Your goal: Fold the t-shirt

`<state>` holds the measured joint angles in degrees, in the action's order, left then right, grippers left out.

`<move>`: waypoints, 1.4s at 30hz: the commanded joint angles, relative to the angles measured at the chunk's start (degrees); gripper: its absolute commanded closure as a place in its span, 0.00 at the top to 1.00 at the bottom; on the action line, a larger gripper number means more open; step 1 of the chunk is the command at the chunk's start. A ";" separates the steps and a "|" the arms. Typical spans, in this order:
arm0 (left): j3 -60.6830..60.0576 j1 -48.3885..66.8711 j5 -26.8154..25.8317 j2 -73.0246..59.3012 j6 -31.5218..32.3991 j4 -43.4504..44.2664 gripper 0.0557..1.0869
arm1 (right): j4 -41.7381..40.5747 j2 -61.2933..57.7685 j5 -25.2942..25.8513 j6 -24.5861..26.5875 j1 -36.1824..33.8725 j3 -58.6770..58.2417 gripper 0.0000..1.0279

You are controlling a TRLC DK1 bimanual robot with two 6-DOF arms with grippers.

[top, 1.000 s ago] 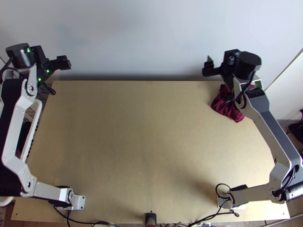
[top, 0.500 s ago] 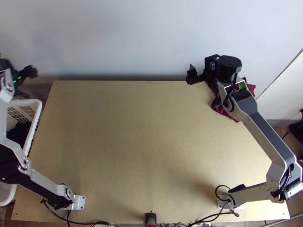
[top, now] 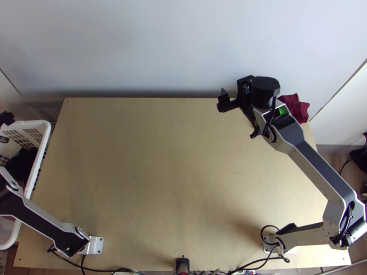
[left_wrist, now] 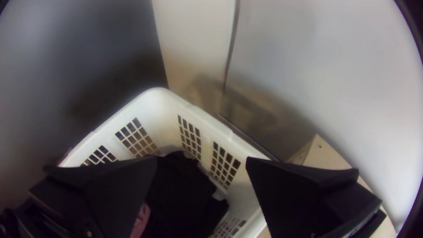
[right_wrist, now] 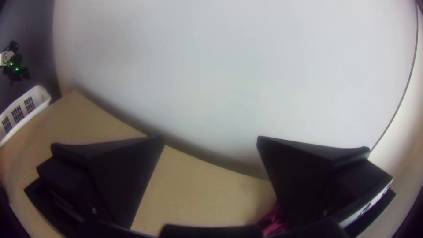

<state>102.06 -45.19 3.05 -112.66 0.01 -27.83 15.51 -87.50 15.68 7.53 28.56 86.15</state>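
Observation:
A dark red cloth [top: 297, 108] lies bunched at the table's back right corner, partly behind the right arm; a bit of that cloth [right_wrist: 274, 221] shows beside one finger in the right wrist view. The right gripper [top: 238, 118] is over the back of the table, left of the cloth and apart from it; in its wrist view the right gripper [right_wrist: 211, 139] stands open and holds nothing. At the far left edge of the top view is the left gripper [top: 7, 119], over the basket. Its wrist view shows the left gripper [left_wrist: 202, 159] open, with nothing held.
A white basket [top: 44, 130] stands against the table's left side, with black cloth [left_wrist: 185, 194] and a pink piece [left_wrist: 141, 220] inside. The wooden table [top: 174, 174] has bare wood across its middle. A pale wall [top: 174, 50] rises behind it.
The left arm has swung left and toward the near side, from beyond the back left corner to the basket. My right gripper has moved left, uncovering more of the red cloth.

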 commanded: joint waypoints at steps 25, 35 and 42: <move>20.02 -12.38 0.29 -34.56 -7.13 9.29 0.95 | 4.80 8.23 2.60 1.79 2.82 -5.29 0.95; 25.20 -12.03 0.29 -42.73 -7.48 8.94 0.95 | 6.38 10.51 4.44 4.07 4.32 -5.03 0.95; 25.12 -12.03 0.64 -45.45 -7.48 6.48 0.95 | 6.55 10.60 5.24 4.95 4.32 -4.59 0.95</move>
<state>126.26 -57.21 3.53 -154.78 -7.38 -19.66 21.67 -77.38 20.18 11.70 32.58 81.17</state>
